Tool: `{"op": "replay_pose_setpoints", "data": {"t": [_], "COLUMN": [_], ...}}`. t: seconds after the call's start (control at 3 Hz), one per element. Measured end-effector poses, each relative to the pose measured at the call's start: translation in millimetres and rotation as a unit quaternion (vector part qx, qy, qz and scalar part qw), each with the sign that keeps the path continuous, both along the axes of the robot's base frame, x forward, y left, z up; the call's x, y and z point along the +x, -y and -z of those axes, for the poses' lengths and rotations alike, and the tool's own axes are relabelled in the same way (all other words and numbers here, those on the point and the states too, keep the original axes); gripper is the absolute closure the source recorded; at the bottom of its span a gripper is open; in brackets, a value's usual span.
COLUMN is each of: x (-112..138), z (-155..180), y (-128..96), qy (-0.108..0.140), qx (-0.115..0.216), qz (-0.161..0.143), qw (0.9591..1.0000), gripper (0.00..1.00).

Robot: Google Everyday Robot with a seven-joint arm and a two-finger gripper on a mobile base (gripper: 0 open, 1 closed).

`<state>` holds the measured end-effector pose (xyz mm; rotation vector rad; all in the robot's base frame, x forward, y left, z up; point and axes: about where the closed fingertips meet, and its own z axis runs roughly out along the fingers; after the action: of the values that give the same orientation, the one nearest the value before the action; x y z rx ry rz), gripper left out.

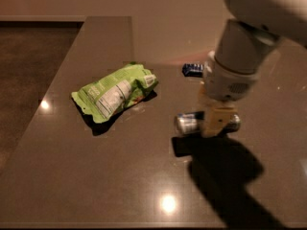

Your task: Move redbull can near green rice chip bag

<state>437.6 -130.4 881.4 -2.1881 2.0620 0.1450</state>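
The redbull can (pixel 187 122) lies sideways in my gripper (pixel 214 126), its silver top facing left toward the bag. The gripper is shut around the can's middle and comes down on it from above. The can seems to hang just above the table, with a dark shadow under it. The green rice chip bag (pixel 115 96) lies flat on the table to the left, white label panel up. A gap of about half a can length separates the can's top from the bag's right end.
A flat dark blue wrapped bar (pixel 192 69) lies behind the can, partly hidden by my arm. The brown table (pixel 96 186) has its left edge running along the floor and its front edge at the bottom.
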Motion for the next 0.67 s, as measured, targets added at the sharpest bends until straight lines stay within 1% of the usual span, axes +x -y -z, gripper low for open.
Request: {"op": "replay_pose_setpoints", "data": {"t": [0.67], "x": [30.7], "z": [5.0], "y": [-53.5], "qy": [-0.017], "qx": [0.011], "qz": [0.016], "qw": [0.9997], "gripper": [1.00]}}
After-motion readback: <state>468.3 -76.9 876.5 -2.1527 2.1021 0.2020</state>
